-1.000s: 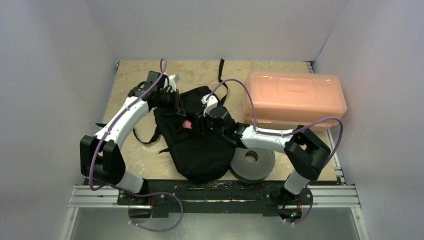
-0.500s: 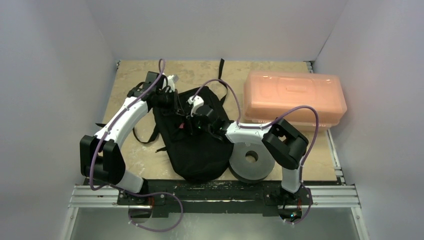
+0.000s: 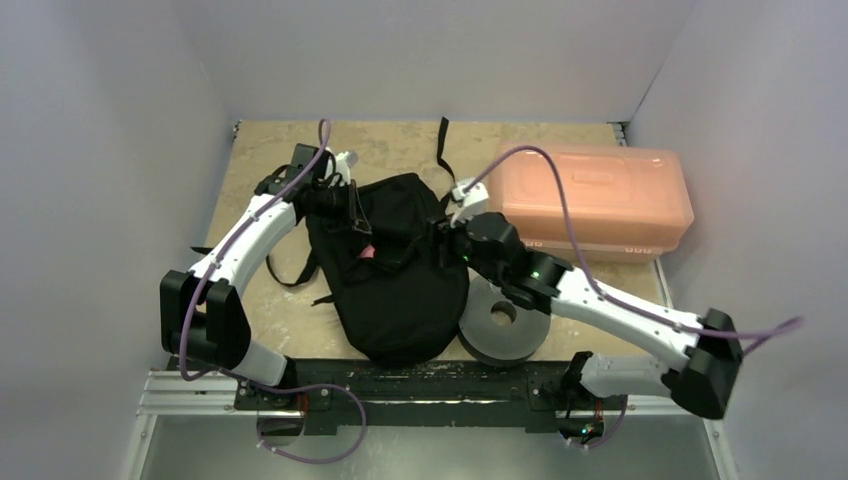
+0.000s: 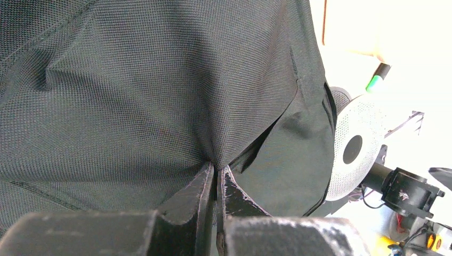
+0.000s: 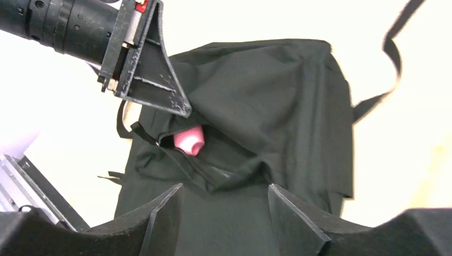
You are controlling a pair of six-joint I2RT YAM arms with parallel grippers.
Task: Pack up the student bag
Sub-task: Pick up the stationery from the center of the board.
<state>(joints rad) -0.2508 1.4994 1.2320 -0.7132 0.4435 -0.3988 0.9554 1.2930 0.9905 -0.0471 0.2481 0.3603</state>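
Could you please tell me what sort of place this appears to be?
Probably a robotics lab test cell: plain white walls box in a wooden tabletop, a left arm and right arm are bolted to an aluminium rail, and the student bag lies near an orange plastic box.

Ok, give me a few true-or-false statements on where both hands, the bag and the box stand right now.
1. The left hand pinches a fold of the student bag. True.
2. The right hand is clamped on the pink item. False: it is open and holds nothing; the pink item sits in the bag's opening.
3. The orange box has its lid up. False: the lid is down.
4. The grey spool lies flat just right of the bag. True.
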